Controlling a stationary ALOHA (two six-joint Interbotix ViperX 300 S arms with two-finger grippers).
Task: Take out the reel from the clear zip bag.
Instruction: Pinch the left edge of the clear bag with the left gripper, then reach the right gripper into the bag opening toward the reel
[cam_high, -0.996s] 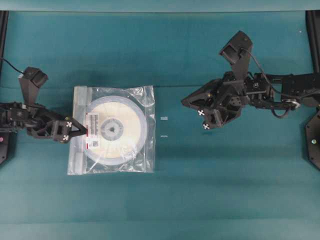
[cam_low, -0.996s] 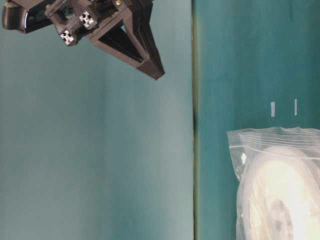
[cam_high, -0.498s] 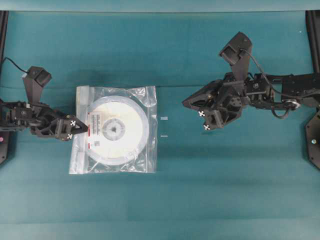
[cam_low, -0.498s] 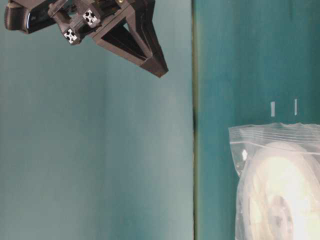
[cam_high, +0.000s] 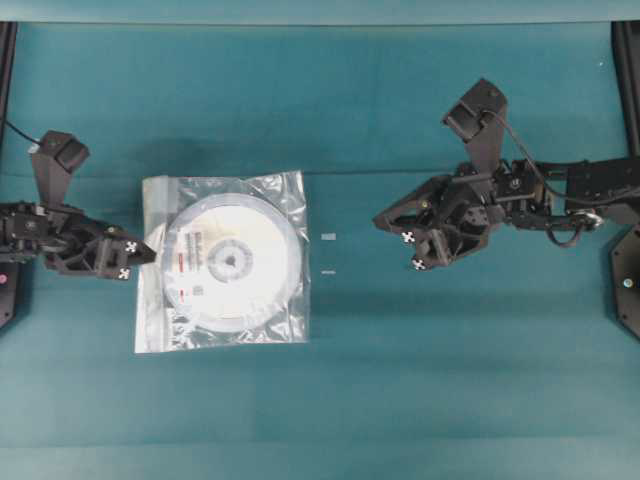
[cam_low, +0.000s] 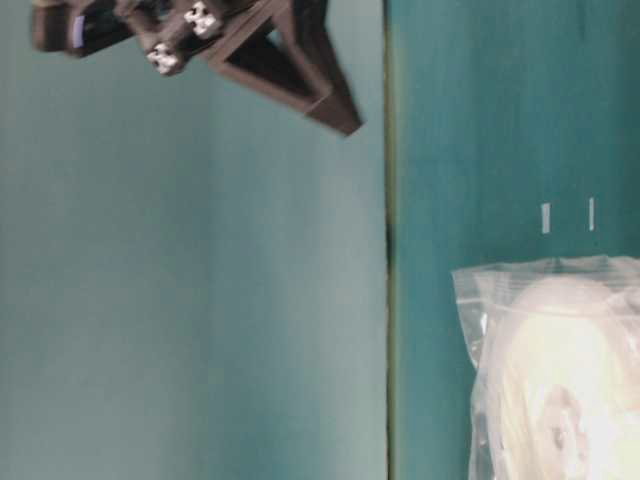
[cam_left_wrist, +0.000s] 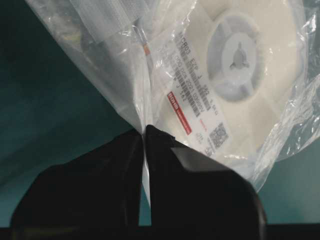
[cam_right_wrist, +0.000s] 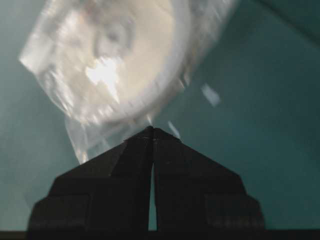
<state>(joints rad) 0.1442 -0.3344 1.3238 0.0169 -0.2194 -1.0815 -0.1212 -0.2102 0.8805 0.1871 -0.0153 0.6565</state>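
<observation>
One clear zip bag (cam_high: 222, 262) lies on the table (cam_high: 400, 380) with one reel (cam_high: 232, 262) inside it. Two small white marks (cam_high: 328, 254) sit just to its right. The left gripper (cam_left_wrist: 144, 134) reaches in slanting down from the left, pinching the bag's film, apparently near the zip edge. The right gripper (cam_high: 379, 220) hovers well apart, pressed together, pointing toward the bag.

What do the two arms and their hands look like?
Both are matte black. The left hand and right hand taper to wedge-shaped fingers and carry small white square markers with black crosses. Each arm has a boxy black wrist camera, and a black cable loops along the right arm.
</observation>
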